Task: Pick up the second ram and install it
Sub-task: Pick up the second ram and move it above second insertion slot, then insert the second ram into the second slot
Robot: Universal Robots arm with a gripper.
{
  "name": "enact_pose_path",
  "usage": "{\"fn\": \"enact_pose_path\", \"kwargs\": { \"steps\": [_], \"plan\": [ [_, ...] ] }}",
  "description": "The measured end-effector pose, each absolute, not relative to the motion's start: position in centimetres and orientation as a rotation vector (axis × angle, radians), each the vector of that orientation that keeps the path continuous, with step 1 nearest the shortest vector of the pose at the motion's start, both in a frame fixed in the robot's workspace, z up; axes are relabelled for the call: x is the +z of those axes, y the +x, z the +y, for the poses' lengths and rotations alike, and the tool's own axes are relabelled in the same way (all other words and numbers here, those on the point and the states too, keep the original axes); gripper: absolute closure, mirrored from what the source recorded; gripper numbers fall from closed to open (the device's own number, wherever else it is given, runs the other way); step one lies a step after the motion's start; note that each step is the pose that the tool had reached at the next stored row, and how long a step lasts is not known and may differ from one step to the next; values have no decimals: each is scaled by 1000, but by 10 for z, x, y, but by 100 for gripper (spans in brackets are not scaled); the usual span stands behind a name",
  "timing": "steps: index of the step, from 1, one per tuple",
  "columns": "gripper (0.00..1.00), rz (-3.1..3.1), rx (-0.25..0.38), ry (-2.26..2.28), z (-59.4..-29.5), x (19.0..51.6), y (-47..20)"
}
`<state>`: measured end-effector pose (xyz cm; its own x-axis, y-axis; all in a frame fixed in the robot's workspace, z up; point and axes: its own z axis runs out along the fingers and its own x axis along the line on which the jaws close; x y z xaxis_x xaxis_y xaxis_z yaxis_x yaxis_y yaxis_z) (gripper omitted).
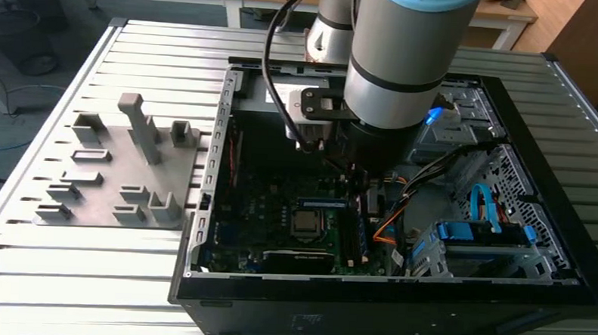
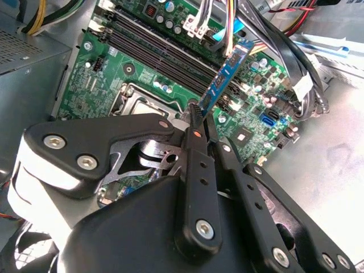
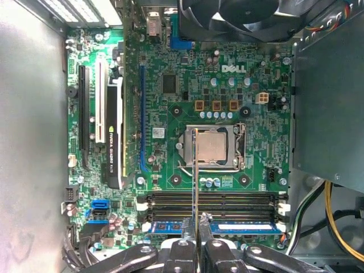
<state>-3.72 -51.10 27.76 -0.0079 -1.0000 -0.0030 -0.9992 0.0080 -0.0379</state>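
My gripper (image 2: 199, 118) is shut on the second ram (image 2: 228, 69), a thin blue-green stick that juts out from the black fingertips. It hangs inside the open computer case (image 1: 204, 209), above the motherboard. In the first wrist view the second ram (image 3: 195, 170) shows edge-on as a thin line, running from my gripper (image 3: 197, 223) across the black memory slots (image 3: 227, 200) to the processor socket (image 3: 211, 147). Another blue stick with a white label (image 3: 242, 226) sits in the slot nearest the fingers. The held stick is apart from the slots (image 2: 153, 51).
A grey box (image 3: 330, 102) and yellow cables (image 3: 330, 222) flank the slots on one side. A cooling fan (image 3: 244, 14) and an expansion card (image 3: 114, 131) are also on the board. Cable bundles (image 2: 284, 40) hang close to the stick. A grey fixture plate (image 1: 117, 167) lies at the exterior view's left.
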Motion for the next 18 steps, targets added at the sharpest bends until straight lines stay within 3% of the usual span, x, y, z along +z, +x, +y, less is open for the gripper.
{"fn": "enact_pose_path", "kwargs": {
  "steps": [18],
  "plan": [
    [86, 2226, -38, -2176, -509, 277, -41]
  ]
}}
